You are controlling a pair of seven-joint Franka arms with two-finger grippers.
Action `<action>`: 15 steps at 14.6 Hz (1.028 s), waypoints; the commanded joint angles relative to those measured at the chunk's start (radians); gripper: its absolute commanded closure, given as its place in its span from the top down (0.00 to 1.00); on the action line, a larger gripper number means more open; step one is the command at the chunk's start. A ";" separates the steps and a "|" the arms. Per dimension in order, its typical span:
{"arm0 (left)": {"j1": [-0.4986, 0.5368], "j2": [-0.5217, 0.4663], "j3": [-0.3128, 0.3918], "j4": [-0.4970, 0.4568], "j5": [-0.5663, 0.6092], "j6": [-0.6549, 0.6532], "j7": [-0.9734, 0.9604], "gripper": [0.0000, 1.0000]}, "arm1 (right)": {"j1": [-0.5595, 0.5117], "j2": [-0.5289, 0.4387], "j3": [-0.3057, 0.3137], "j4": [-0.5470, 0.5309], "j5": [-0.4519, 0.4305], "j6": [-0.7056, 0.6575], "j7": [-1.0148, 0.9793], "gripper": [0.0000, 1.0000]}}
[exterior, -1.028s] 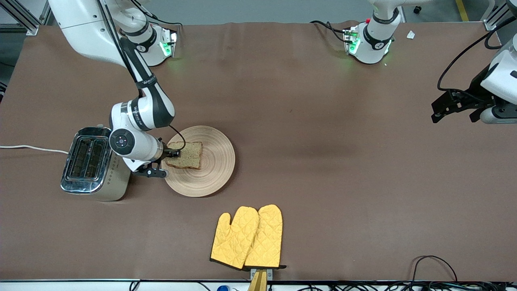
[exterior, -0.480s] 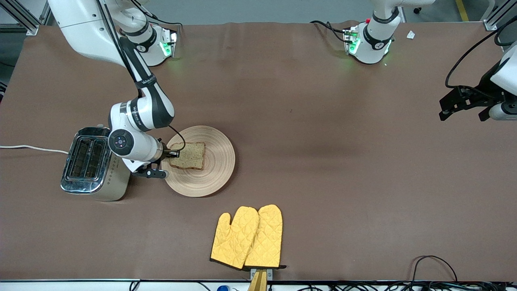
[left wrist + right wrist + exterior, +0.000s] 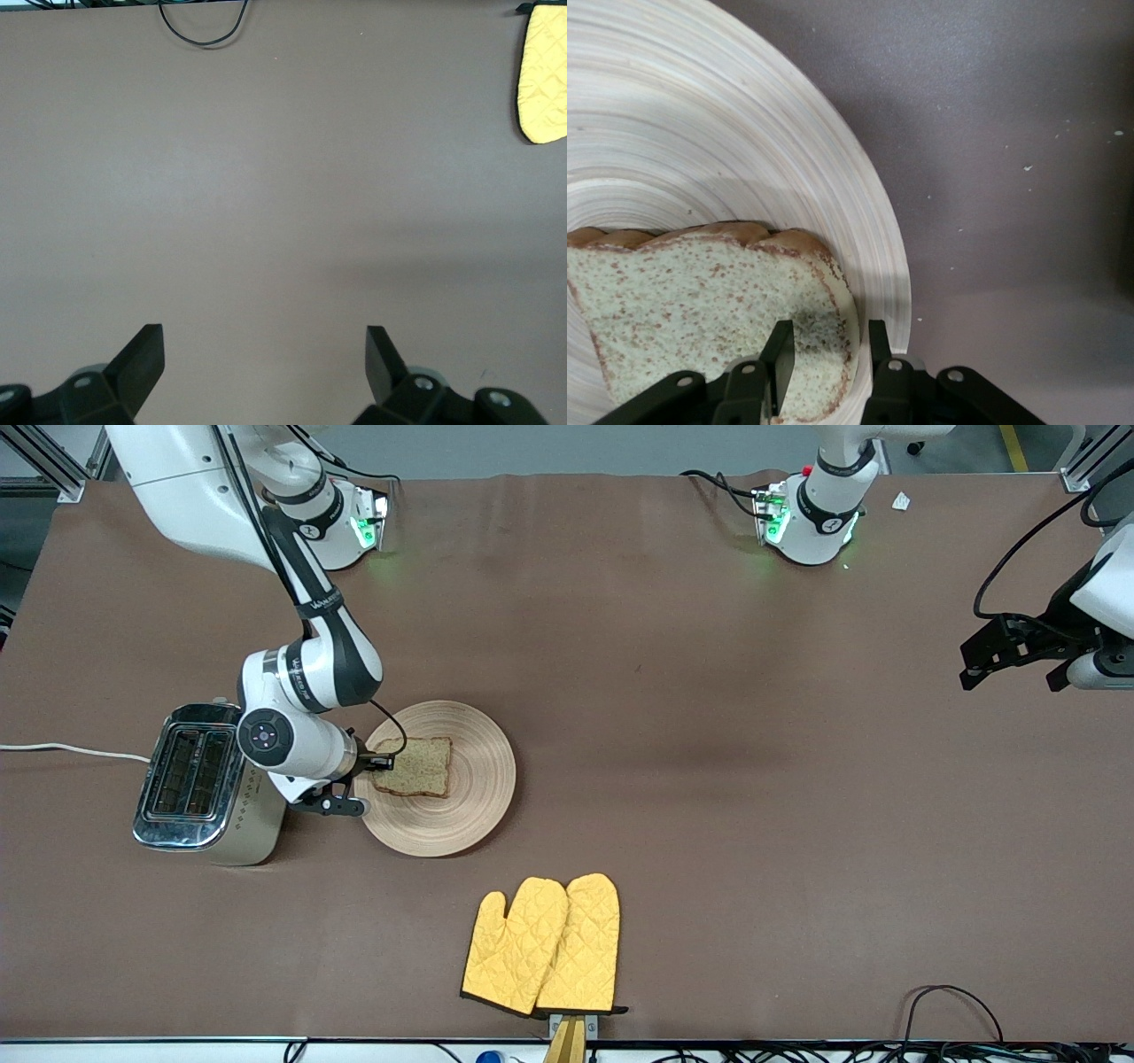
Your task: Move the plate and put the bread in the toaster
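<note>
The bread [image 3: 416, 766] lies flat on the wooden plate [image 3: 469, 802]; it also shows in the right wrist view [image 3: 700, 297] on the plate [image 3: 744, 133]. My right gripper [image 3: 376, 764] is low over the plate's edge beside the toaster, partly open at the bread's crust edge [image 3: 831, 341]. The toaster [image 3: 199, 784] stands beside the plate toward the right arm's end, slots empty. My left gripper [image 3: 1010, 657] is open and empty above bare table at the left arm's end [image 3: 263, 341].
A pair of yellow oven mitts [image 3: 545, 943] lies nearer the front camera than the plate; one also shows in the left wrist view [image 3: 542, 75]. The toaster's white cord [image 3: 71, 751] runs off the table's end. Black cables [image 3: 952, 1014] lie at the front edge.
The bread has shifted slightly on the plate. The left arm has barely moved.
</note>
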 commanded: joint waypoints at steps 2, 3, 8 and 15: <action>0.001 0.002 0.005 0.012 0.008 -0.016 0.014 1.00 | -0.008 0.000 0.006 -0.001 0.005 -0.005 0.011 0.41; 0.001 0.002 0.007 0.012 0.008 -0.016 0.014 1.00 | -0.008 0.000 0.006 -0.002 0.005 -0.005 0.011 0.40; -0.001 0.005 0.007 0.012 0.010 -0.016 0.011 1.00 | -0.008 0.008 0.006 -0.002 0.005 -0.007 0.011 0.35; -0.001 0.010 0.007 0.012 0.007 -0.016 0.012 1.00 | -0.009 0.014 0.006 -0.002 0.006 -0.002 0.012 0.32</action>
